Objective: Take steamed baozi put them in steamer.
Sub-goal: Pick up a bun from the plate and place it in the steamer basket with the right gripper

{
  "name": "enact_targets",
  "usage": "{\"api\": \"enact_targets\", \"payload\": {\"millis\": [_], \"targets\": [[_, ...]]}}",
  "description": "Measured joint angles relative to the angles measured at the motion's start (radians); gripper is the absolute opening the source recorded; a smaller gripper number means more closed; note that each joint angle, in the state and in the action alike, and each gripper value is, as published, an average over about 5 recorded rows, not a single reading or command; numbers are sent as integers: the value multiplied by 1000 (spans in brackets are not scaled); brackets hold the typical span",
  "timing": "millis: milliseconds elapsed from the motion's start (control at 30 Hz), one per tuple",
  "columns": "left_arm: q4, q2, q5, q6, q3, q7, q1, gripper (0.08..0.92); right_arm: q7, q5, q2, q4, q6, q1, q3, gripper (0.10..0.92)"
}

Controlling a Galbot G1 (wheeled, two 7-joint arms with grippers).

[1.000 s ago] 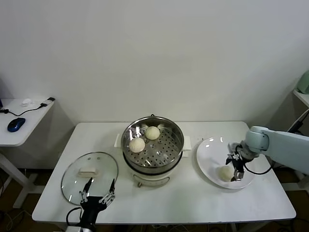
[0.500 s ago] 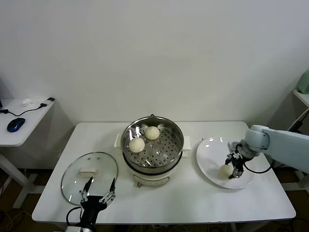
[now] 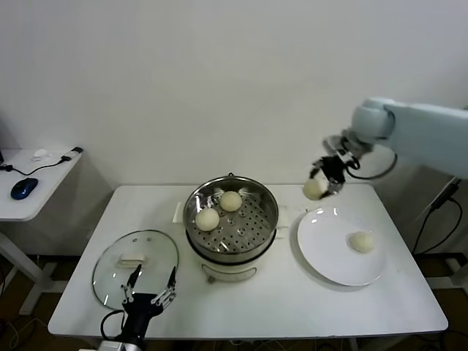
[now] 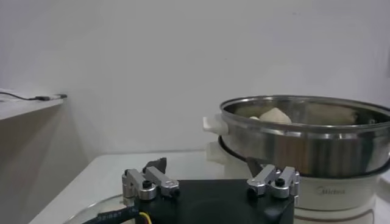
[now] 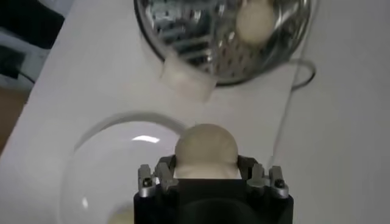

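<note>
You are carrying a baozi (image 3: 315, 189) clenched in the right tool (image 3: 322, 181); be lowering it gently onto the steamer (image 3: 231, 217) tray, left tool (image 3: 148, 290) released.

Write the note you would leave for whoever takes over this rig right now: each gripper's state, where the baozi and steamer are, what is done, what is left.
Right gripper: shut on a baozi, raised above the table between the white plate and the steamer.
Left gripper: open, idle at the table's near edge by the glass lid.
Done: two baozi sit on the steamer's perforated tray.
Left: carry the held bun over the steamer and release it, then fetch the last baozi from the plate.
</note>
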Motion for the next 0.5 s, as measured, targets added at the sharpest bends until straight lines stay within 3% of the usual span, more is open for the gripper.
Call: {"api": "enact_targets", "payload": {"millis": [267,500], "targets": [[-1,11,-5,-5,-8,-2,9,823,9,-91,168,107,188,0,42,670],[-6,10,-2,-5,-8,-2,14,823,34,-254,260,100,346,-106,76,670]]}}
